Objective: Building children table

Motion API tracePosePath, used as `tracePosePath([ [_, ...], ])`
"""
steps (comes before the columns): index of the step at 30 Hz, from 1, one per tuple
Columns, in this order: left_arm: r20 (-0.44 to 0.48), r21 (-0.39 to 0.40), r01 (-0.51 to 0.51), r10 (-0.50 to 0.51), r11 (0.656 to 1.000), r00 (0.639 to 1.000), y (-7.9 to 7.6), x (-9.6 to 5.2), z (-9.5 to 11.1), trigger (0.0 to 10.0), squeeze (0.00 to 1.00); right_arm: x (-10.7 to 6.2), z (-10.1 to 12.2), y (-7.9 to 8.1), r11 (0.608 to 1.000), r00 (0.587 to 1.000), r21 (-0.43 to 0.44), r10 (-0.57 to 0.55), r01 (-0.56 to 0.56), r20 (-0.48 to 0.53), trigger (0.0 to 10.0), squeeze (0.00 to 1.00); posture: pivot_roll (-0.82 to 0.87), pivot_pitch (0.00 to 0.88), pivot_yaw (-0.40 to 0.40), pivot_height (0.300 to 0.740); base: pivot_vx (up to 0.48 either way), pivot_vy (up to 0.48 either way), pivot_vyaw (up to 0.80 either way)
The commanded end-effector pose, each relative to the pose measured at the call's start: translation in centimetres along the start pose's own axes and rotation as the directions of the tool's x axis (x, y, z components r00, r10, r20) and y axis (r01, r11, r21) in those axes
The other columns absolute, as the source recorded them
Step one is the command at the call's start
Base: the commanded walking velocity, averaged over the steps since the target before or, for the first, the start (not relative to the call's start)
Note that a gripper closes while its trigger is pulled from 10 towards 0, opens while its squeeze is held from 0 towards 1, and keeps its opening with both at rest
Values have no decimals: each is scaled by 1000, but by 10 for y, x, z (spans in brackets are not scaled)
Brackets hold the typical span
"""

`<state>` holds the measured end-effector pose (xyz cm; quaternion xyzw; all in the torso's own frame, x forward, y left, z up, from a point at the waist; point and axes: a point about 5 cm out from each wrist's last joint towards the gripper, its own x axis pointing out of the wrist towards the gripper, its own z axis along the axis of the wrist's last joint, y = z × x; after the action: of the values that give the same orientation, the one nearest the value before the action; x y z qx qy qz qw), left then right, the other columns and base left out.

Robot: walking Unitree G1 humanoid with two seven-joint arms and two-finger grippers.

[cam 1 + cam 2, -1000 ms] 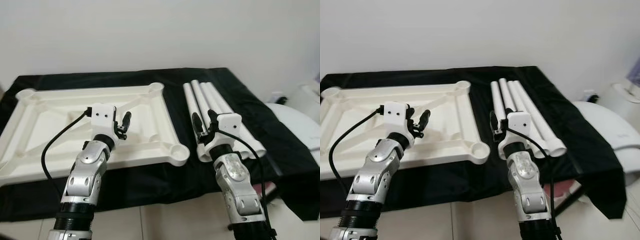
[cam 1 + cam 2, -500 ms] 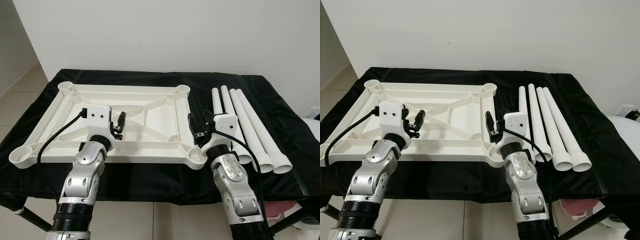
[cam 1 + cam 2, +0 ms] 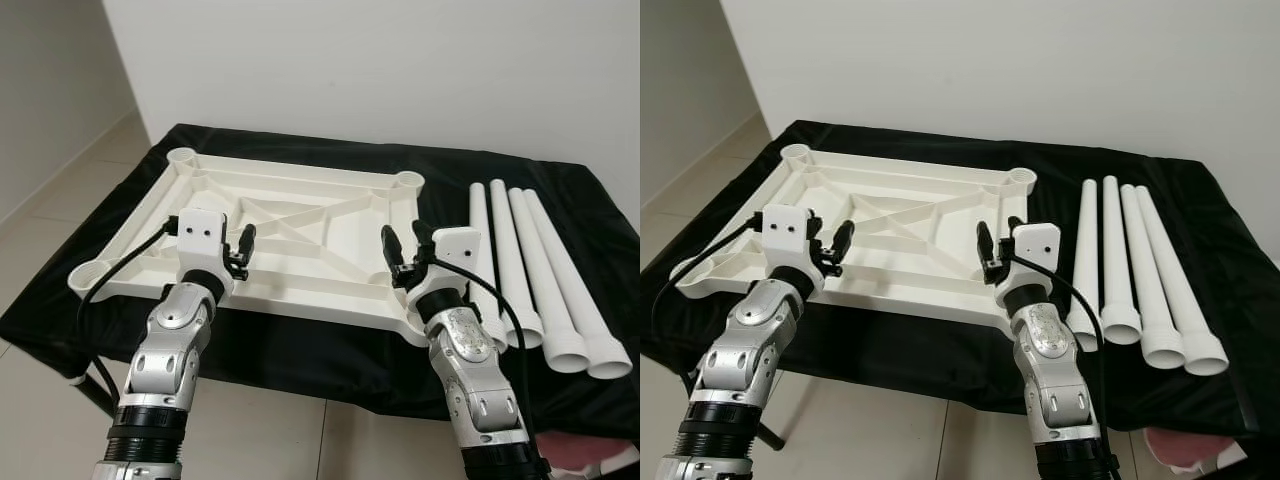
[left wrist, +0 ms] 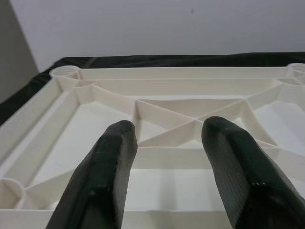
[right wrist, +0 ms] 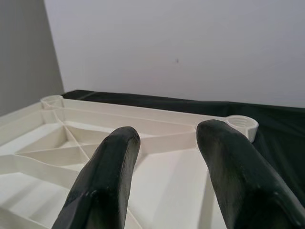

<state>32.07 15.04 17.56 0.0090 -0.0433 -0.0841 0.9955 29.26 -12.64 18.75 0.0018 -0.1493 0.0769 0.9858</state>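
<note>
we held our left gripper (image 3: 243, 252) and right gripper (image 3: 403, 257) released above the upturned tabletop (image 3: 300, 215); four legs (image 3: 525, 270) lay just beside it, so picking one up seemed next.

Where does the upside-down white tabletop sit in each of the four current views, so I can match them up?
Left eye view: tabletop left of centre on the black cloth, beyond both arms.
Right eye view: again left of centre, with the four white legs to its right.
Left wrist view: ribbed underside beyond the open left pincer.
Right wrist view: beyond the open right pincer.
Shared landmark: the far right corner socket.
</note>
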Motion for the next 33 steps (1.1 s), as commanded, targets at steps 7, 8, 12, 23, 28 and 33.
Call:
tracePosePath([
  [7, -22, -8, -6, 6, 1000, 1000, 0, 0, -4, 10000, 0, -1, -2, -3, 1000, 1000, 11, -22, 22, -17, 10000, 0, 3, 14, 5, 740, 0, 343, 0],
  [8, -18, -4, -5, 5, 1000, 1000, -1, 0, -4, 10000, 0, -1, -2, -3, 1000, 1000, 10, -22, 22, -17, 10000, 0, 2, 15, 5, 740, 0, 480, 0],
  [12, -14, 1, -4, 4, 1000, 1000, -1, 0, -3, 10000, 0, -2, -2, -3, 1000, 1000, 10, -22, 22, -17, 10000, 0, 1, 16, 5, 740, 0, 393, 0],
  [23, -13, 14, 6, -6, 1000, 1000, -3, -1, -3, 10000, 0, -3, -2, -3, 1000, 1000, 10, -26, 26, -18, 10000, 0, 1, 20, 7, 740, 0, 0, 0],
  [28, -20, 16, 21, -21, 1000, 1000, -4, -1, -4, 10000, 0, -3, -2, -3, 1000, 999, 10, -24, 25, -22, 10000, 0, 1, 22, 6, 740, 0, 0, 0],
  [33, -29, 11, 86, -86, 996, 996, -12, -2, -4, 10000, 0, -4, -3, -2, 999, 999, -37, -11, 10, -33, 10000, 0, -3, 25, 6, 740, 0, 0, 0],
])
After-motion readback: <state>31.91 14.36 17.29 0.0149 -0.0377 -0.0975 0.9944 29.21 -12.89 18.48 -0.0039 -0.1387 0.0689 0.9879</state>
